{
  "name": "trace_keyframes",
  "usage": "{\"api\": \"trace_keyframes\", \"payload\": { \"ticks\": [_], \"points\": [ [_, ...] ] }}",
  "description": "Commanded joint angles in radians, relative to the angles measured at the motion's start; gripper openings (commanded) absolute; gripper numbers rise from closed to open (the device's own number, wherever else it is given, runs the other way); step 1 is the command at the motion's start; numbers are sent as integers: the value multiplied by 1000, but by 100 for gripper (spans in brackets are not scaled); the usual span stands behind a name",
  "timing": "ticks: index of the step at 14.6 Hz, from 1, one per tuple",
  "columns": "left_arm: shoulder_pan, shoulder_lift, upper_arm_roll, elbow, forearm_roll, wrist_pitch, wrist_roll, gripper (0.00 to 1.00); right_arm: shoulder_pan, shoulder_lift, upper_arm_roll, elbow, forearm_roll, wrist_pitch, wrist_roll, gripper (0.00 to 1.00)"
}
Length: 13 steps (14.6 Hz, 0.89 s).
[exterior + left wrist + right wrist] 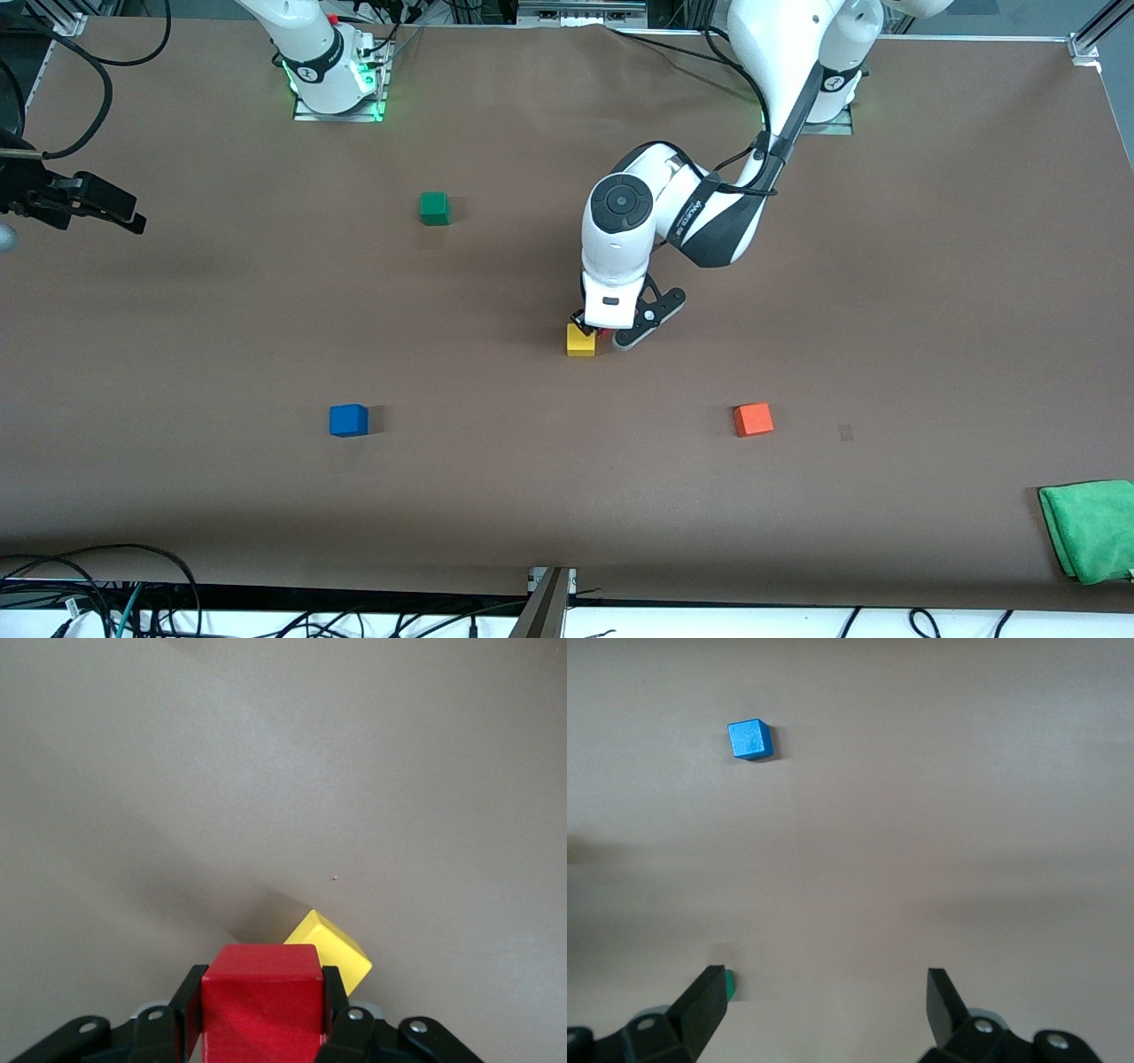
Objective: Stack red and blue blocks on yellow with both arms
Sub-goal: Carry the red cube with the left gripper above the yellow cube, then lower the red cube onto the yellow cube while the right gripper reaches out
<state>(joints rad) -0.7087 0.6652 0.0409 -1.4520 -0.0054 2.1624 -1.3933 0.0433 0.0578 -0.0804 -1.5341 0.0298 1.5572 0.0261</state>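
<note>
— Holding item: left hand (262,1028), clamped on red block (262,1001), low over yellow block (581,340), which sat slightly offset mid-worktop (886,310).
— Right hand (826,1005)?
— Waiting, fingers apart, high above worktop. Red block mostly hidden by the wrist in the front view.

The front view looks down from high across the table (930,292), facing both robot bases along its top edge and taking in nearly the whole tabletop. The left wrist view sits close above the left gripper (262,1010), looking past the red block (262,1010) onto the yellow block (332,948); both views share that spot. The right wrist view looks down from higher, past the right gripper (824,997), and shares the blue block (750,739) and green block (730,983) with the front view.
</note>
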Motion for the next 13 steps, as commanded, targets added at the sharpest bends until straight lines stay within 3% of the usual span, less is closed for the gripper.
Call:
{"api": "trace_keyframes", "payload": {
  "ticks": [1, 8, 13],
  "points": [
    [-12, 60, 17, 96, 18, -19, -42, 0, 0, -9, 4, 2, -8, -11, 3, 100],
    [-12, 128, 24, 183, 18, -19, -64, 0, -5, -7, 2, 3, -10, -2, 0, 100],
    [-17, 148, 25, 185, 19, -19, -78, 0, -13, -1, 1, 8, -7, 1, 8, 100]
  ]
}}
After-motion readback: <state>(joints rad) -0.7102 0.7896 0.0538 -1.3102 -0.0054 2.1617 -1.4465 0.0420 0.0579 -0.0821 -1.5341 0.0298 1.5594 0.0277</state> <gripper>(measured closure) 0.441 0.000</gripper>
